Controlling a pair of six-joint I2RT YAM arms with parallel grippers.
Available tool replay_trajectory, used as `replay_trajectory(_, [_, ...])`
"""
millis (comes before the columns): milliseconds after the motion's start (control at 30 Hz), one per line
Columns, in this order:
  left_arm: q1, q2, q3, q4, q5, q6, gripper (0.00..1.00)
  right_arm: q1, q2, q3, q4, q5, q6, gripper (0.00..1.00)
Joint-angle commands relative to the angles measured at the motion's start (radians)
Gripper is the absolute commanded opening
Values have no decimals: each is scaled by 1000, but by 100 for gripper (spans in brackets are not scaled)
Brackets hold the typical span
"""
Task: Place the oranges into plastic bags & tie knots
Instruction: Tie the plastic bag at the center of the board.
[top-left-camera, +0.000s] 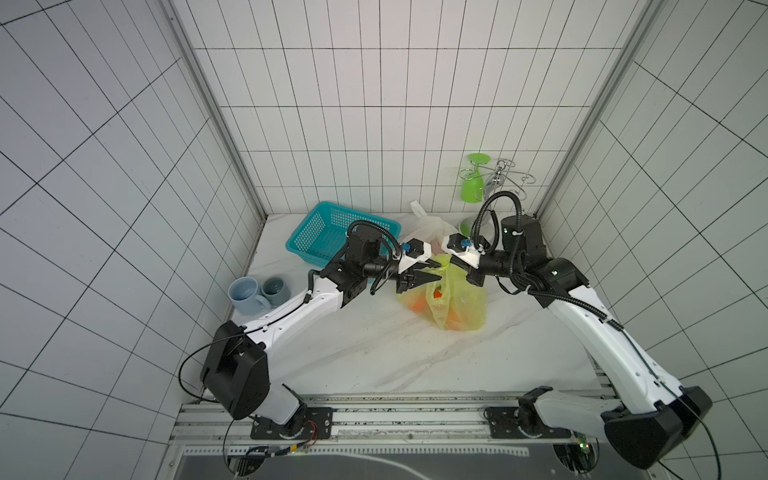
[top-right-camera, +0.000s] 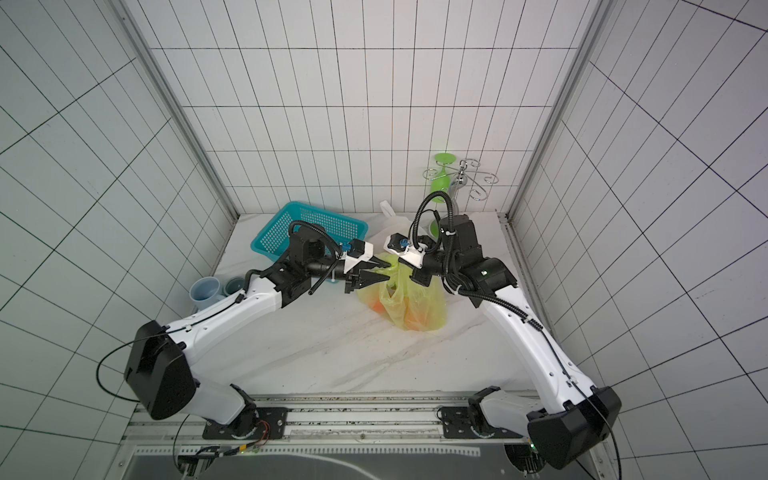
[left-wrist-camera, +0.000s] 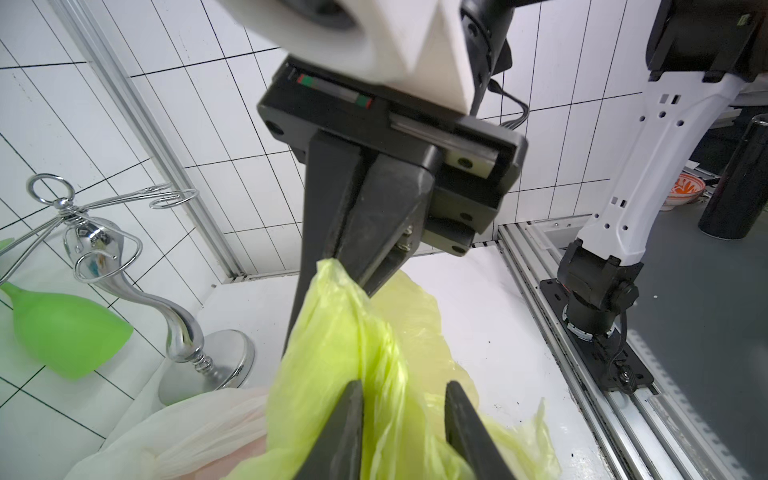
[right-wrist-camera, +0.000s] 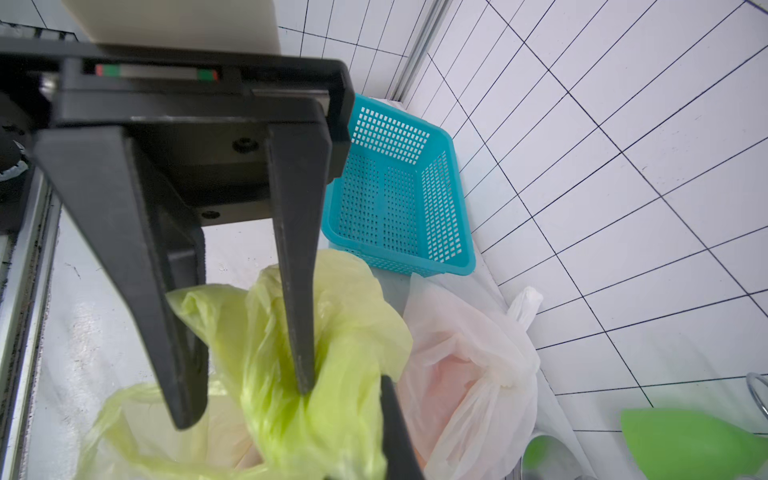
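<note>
yellow-green bag (left-wrist-camera: 332, 353): limp, slick film, bottom-heavy | my right hand (left-wrist-camera: 349, 272) pinches its top | my left hand (right-wrist-camera: 245, 403) open; best hold is the bunched handle

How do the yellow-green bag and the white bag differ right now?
The yellow-green bag sits mid-table; the white bag sits behind it, beside the teal basket. The right gripper pinches the yellow-green bag's top and the open left gripper straddles it; no gripper holds the white bag. Both are thin, translucent, with orange showing inside.
</note>
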Motion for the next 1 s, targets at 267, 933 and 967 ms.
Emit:
replay_trajectory(267, [12,15,-60,-21,76,-45,49,51,-126,-253,396,141,11,0])
replay_trajectory(933, [-96,-38,-160,98,95,-154,52,-92,-43,-375,550,-405,-94,0])
replay_trajectory(967, [-93,-60,-161,73,89,-135,53,-108,-44,-377,546,-434,-97,0])
